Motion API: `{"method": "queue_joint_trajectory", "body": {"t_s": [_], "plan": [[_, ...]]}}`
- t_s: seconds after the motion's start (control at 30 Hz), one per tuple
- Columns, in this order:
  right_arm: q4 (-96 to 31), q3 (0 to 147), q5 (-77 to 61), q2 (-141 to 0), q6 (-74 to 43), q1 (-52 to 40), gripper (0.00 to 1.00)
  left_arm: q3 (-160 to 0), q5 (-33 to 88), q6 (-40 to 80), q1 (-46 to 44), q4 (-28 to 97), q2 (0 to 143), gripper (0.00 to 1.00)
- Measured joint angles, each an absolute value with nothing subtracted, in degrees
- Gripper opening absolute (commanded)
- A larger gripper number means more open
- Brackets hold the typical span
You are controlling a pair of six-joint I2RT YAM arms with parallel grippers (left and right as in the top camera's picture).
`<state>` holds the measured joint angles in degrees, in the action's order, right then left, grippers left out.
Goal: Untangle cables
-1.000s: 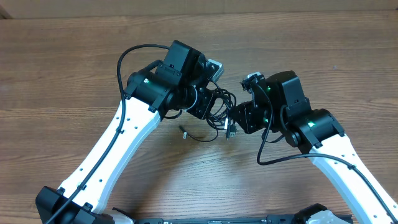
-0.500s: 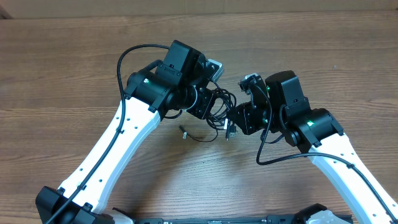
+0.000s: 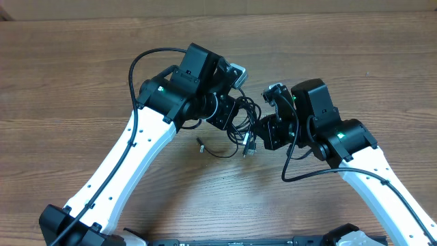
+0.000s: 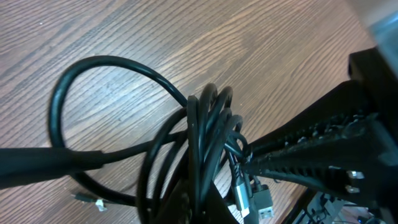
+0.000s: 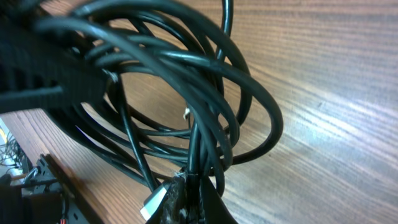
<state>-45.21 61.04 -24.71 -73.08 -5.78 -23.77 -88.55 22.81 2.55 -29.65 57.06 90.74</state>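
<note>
The cables (image 3: 247,108) bunch at mid-frame between the two — left pincer (image 3: 229,117) clamped on the loops from the upper left, right pincer (image 3: 261,131) clamped on strands from the lower right — equally near, the tangle's axis running between them.

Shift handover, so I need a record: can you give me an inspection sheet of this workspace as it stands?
Surface: wooden table, brown grain.
Job's things: cables bunched in tangled loops between the arms; one plug end hangs in the air; silvery plugs dangle.
Clutter: nothing seen.
End effectors: left end effector and right end effector each appear shut on the cables.
Cables: arm wires loop off both arms.
Surroundings: white object at the bottom-right edge, unclear.
</note>
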Motion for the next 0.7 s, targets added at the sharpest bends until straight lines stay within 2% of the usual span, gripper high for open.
{"method": "queue_joint_trajectory", "body": {"t_s": [0.3, 0.47, 0.5, 0.57, 0.63, 0.7], "plan": [[-57.84, 61.04, -24.64, -73.12, -5.87, -23.77, 0.04, -88.55, 21.19, 2.57, -29.28, 56.88, 90.74, 0.04], [-64.2, 61.04, -17.45, -73.14, -8.16, -23.83, 0.04, -88.55, 19.66, 2.55, -29.1, 56.75, 90.74, 0.04], [-64.27, 61.04, -15.7, -73.14, -8.99, -23.83, 0.06, -88.55, 19.49, 2.55, -29.1, 56.75, 90.74, 0.04], [-62.87, 61.04, -14.02, -73.14, -10.2, -23.83, 0.31, -88.55, 19.42, 2.55, -29.1, 56.73, 90.74, 0.04], [-59.88, 61.04, -14.06, -73.14, -10.26, -23.83, 0.38, -88.55, 19.29, 2.57, -29.1, 56.75, 90.74, 0.04], [-55.86, 61.04, -15.68, -73.14, -9.61, -23.83, 0.4, -88.55, 19.27, 2.57, -29.1, 56.82, 90.74, 0.04]]}}
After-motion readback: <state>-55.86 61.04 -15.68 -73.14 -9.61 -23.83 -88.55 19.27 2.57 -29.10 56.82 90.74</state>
